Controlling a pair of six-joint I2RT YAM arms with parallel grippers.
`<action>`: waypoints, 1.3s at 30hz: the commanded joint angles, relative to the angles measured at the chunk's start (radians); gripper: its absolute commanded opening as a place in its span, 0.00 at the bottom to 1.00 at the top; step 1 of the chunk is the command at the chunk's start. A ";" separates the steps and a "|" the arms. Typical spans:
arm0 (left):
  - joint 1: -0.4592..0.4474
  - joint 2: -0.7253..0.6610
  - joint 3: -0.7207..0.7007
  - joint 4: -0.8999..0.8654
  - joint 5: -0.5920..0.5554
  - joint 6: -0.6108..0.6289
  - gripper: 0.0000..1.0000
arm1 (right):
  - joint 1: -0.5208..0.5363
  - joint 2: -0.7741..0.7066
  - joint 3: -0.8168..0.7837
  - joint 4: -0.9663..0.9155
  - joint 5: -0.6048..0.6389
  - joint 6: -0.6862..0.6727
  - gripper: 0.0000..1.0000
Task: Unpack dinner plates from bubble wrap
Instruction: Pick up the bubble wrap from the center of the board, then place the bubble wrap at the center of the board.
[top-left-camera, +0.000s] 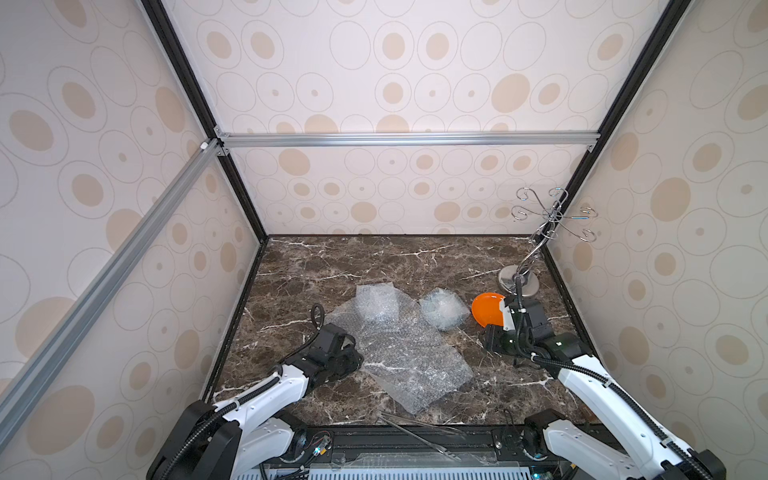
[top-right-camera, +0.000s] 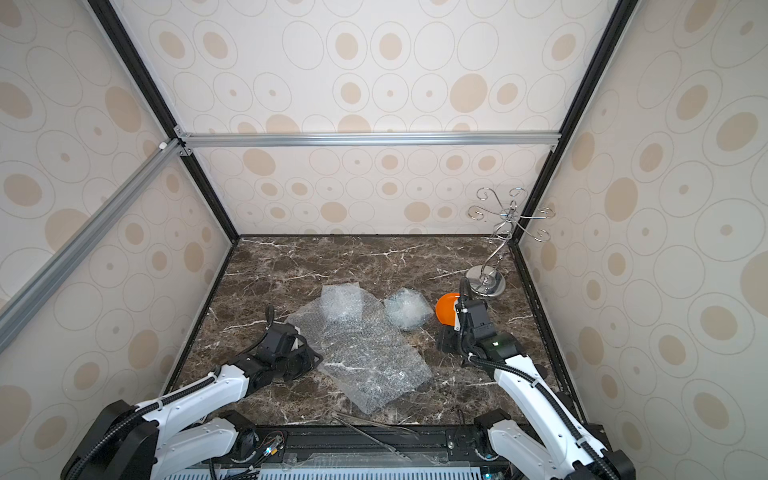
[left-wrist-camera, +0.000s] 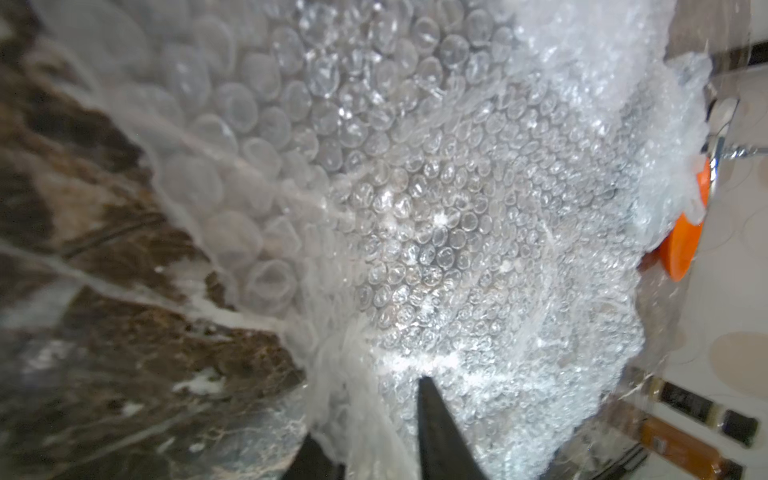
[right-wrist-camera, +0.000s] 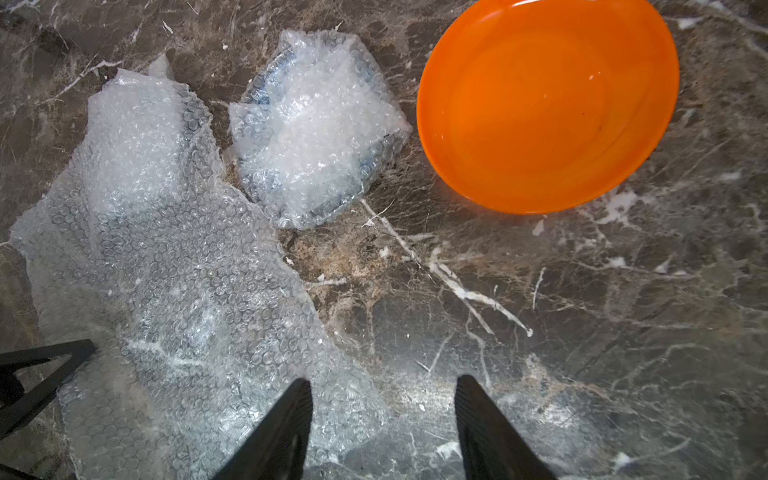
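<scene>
Dinner plates: the orange plate (right-wrist-camera: 548, 104) lies bare on the table (right-wrist-camera: 582, 332), just beside a still-wrapped bundle (right-wrist-camera: 316, 124) (its dark rim shows only in the right wrist view). The left tool (left-wrist-camera: 365, 409) pinches the opened bubble wrap sheet (top-left-camera: 399, 353), a grip its wrist view shows best; the right tool (right-wrist-camera: 384, 378) hangs open, empty. Likely next: drag the sheet aside, then unfold the bundle.

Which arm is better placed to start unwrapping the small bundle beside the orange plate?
Right. The right end effector is open and empty, near the bundle; the left end effector pinches the large sheet, farther off.
</scene>
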 joint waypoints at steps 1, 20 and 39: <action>-0.004 -0.001 0.069 -0.027 -0.025 0.035 0.08 | 0.005 -0.013 -0.026 -0.007 -0.012 -0.010 0.58; 0.300 0.234 0.660 -0.536 -0.082 0.584 0.00 | 0.005 -0.041 -0.042 -0.024 -0.060 -0.026 0.58; 0.638 0.553 0.933 -0.641 -0.268 0.792 0.00 | 0.003 -0.036 0.015 -0.097 -0.088 -0.052 0.59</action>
